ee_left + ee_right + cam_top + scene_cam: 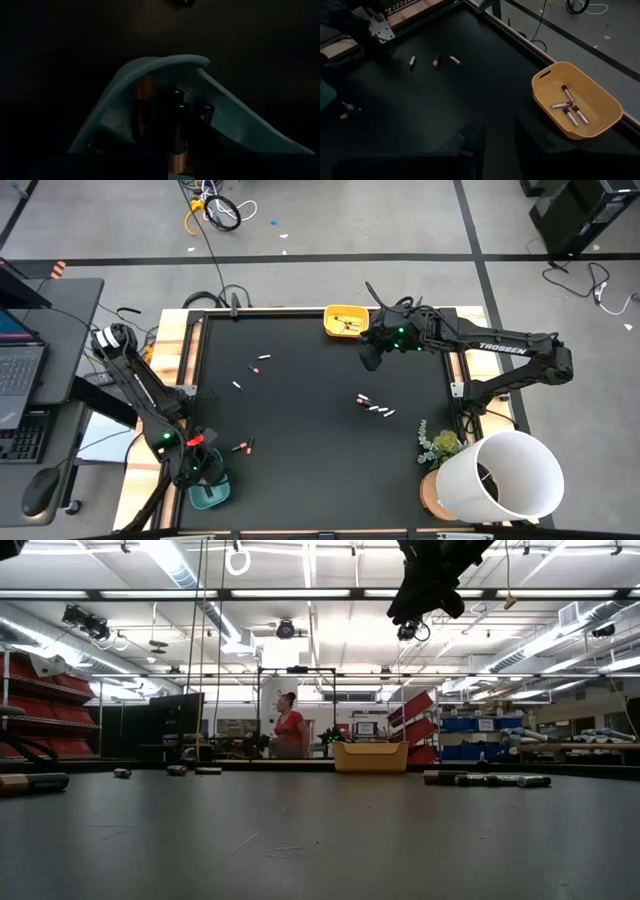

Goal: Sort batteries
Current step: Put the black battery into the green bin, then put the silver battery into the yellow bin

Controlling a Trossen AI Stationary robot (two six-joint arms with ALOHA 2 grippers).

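high view: right pincer [371, 363] beside yellow tray [345, 321].

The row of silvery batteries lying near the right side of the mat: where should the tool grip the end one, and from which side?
Probably from straight above, at the middle of the barrel of the outermost battery in the row. It lies flat on the mat, so only its long sides are free. Set the fingers across its width; its neighbours lie close, so start at the row's end.
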